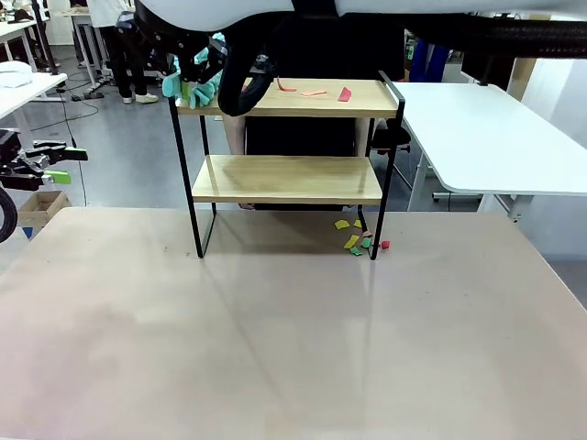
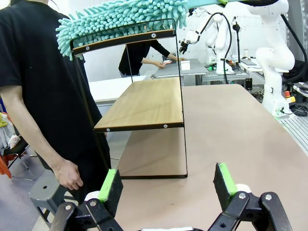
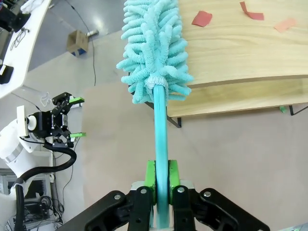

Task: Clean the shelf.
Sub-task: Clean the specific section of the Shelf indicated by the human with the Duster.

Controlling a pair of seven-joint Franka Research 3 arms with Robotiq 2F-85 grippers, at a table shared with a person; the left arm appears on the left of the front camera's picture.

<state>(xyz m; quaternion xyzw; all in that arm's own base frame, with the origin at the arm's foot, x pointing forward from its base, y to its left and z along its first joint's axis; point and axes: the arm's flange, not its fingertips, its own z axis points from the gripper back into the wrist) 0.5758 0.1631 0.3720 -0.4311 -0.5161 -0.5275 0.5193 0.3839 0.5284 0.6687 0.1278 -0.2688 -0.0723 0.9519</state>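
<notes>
Three scraps point(image 1: 314, 92) lie on the shelf point(image 1: 284, 179) top near the duster point(image 3: 154, 53)

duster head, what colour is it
Turquoise. The duster has fluffy turquoise strands on a matching handle, clearest in the right wrist view.

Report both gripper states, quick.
Left gripper: open, holding nothing.
Right gripper: shut on the teal duster, gripping its handle.
</notes>
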